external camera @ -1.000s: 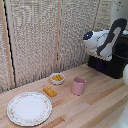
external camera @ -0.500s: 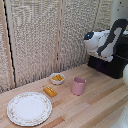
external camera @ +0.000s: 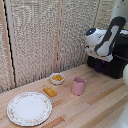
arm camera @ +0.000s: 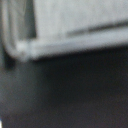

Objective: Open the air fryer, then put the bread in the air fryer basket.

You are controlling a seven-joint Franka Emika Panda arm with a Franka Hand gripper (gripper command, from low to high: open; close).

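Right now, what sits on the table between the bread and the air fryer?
In the exterior view, a pink cup stands between the bread and the air fryer; the rest of that stretch is bare wood. The wrist view is too blurred to help.

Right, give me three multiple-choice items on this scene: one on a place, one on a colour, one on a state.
1. Where does the bread lie?
A. On the plate
B. On the table, between the plate and the bowl
C. Inside the cup

2. What colour is the cup?
A. Pink
B. Green
C. Blue

3. What state is the plate in?
A. Stacked with bread
B. Turned upside down
C. Bare, nothing on it

Answers:
1. B: the exterior view shows the bread on the wood of the table, just off the plate's rim and in front of the bowl.
2. A: the cup is plainly pink against the pale wood.
3. C: the plate's white centre shows with nothing lying on it.

The arm is up by the fryer; its tool cannot be made out.
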